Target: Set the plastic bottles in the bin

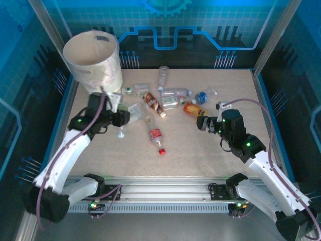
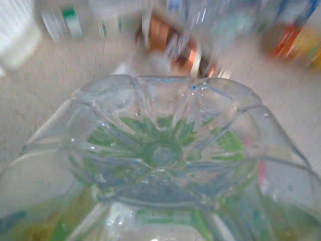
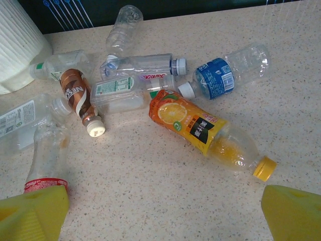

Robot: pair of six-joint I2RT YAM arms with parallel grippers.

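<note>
Left gripper (image 1: 124, 118) clasps a clear, green-labelled plastic bottle (image 2: 165, 150); right gripper (image 3: 163, 213) gapes wide, an orange-labelled plastic bottle (image 3: 200, 128) just ahead.

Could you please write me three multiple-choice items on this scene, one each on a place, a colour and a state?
1. Where on the table does the bin stand?
A. far left corner
B. near right corner
C. centre

2. What colour is the cap of the orange-label bottle?
A. white
B. green
C. yellow

3. How is the right gripper?
A. shut on a bottle
B. open, holding nothing
C. shut, holding nothing

Answers:
1 A: in the top view it stands at the far left.
2 C: the cap shows yellow in the right wrist view.
3 B: its yellow fingers stand far apart with bare table between them.
</note>
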